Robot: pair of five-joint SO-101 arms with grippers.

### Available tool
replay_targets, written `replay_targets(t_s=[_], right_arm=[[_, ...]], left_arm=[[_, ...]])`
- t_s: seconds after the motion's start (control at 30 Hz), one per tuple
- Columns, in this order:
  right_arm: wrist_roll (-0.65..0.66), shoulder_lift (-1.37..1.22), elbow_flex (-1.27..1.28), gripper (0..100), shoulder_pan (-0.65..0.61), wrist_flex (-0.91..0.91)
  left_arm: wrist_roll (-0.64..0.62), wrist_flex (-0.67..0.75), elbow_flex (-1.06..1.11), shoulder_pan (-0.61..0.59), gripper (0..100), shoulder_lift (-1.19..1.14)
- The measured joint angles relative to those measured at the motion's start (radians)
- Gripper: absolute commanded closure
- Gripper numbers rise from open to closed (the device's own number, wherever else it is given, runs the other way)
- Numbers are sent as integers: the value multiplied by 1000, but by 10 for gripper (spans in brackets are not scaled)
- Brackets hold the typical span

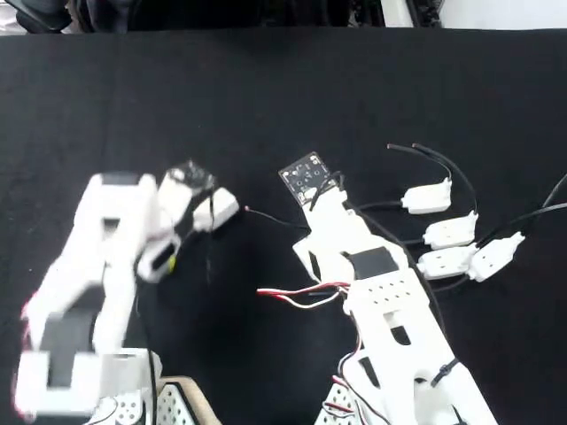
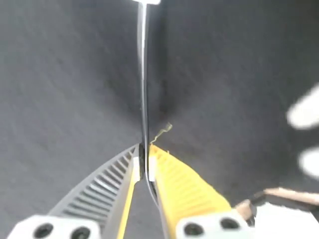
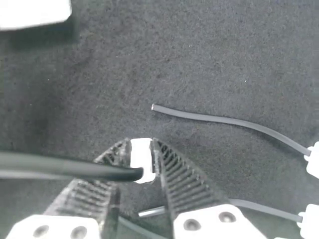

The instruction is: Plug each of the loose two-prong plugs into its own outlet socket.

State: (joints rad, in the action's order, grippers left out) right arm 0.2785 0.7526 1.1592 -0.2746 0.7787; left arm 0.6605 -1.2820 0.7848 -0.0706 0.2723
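My left gripper (image 2: 144,149) is shut on a thin black cable (image 2: 143,74) that runs away from the fingertips to a white piece (image 2: 147,2). In the high view the left arm (image 1: 106,257) is at the table's left, with a white block (image 1: 218,209) beside its wrist. My right gripper (image 3: 141,149) is shut on a black cable (image 3: 60,168), which leads off sideways. The right arm (image 1: 354,243) reaches up the table's middle. Several white plug and socket pieces (image 1: 448,234) with black cables lie to its right.
A loose cable end (image 3: 153,107) lies on the black cloth beyond my right gripper, and a white block (image 3: 34,13) lies farther off. Red and white arm wires (image 1: 297,295) hang beside the right arm. A white base (image 1: 168,400) stands at the front left.
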Motion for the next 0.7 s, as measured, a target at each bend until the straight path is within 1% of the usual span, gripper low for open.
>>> replay_targets(t_s=[0.1,0.17,0.23,0.3,0.4,0.47,0.53,0.7], right_arm=[[0,0,0,987,0,0],[0,0,0,987,0,0],[0,0,0,987,0,0],[0,0,0,987,0,0],[0,0,0,987,0,0],[0,0,0,987,0,0],[0,0,0,987,0,0],[0,0,0,987,0,0]], left_arm=[[0,-20,199,26,970,261],[0,-74,278,29,970,411],[8,-95,327,26,967,540],[9,-114,358,-8,967,649],[43,-127,388,-51,966,778],[54,-129,407,-55,948,842],[54,-129,414,-55,873,888],[38,-129,414,-20,624,933]])
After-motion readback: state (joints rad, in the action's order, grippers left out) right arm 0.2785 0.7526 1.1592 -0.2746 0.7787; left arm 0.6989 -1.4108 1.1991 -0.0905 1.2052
